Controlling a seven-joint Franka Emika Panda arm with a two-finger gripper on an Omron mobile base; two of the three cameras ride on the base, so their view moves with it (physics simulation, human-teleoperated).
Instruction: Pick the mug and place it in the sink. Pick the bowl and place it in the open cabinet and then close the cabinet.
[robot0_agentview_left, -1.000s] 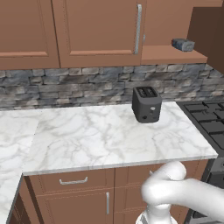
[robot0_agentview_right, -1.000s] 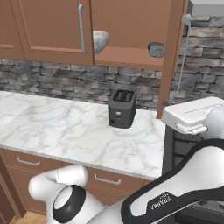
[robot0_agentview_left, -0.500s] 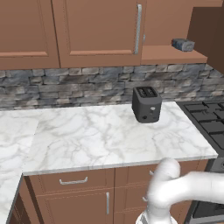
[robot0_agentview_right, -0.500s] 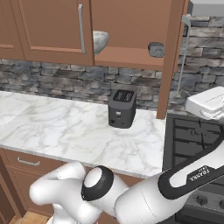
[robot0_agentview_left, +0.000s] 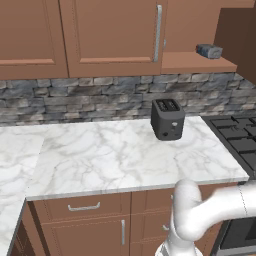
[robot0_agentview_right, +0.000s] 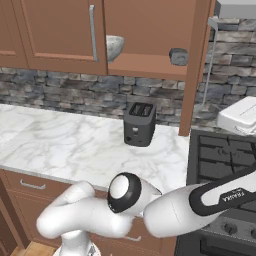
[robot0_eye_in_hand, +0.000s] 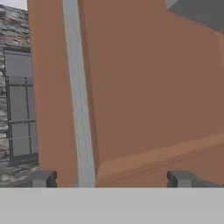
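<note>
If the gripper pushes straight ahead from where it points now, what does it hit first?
Most likely the open cabinet door. In the hand view the open gripper faces its brown panel close up, with the door's silver handle just left of centre. How near the panel is, I can't tell.

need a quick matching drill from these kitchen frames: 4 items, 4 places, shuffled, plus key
Items:
1. bowl
2. toaster
3. small grey block
4. stove

Places:
A. on the marble counter, near the stone backsplash
B. on the open cabinet shelf, partly hidden behind a closed door
C. right of the counter, beyond the open door's edge
D. on the open cabinet shelf, near its right end

Pairs: 1-B, 2-A, 3-D, 4-C
</note>
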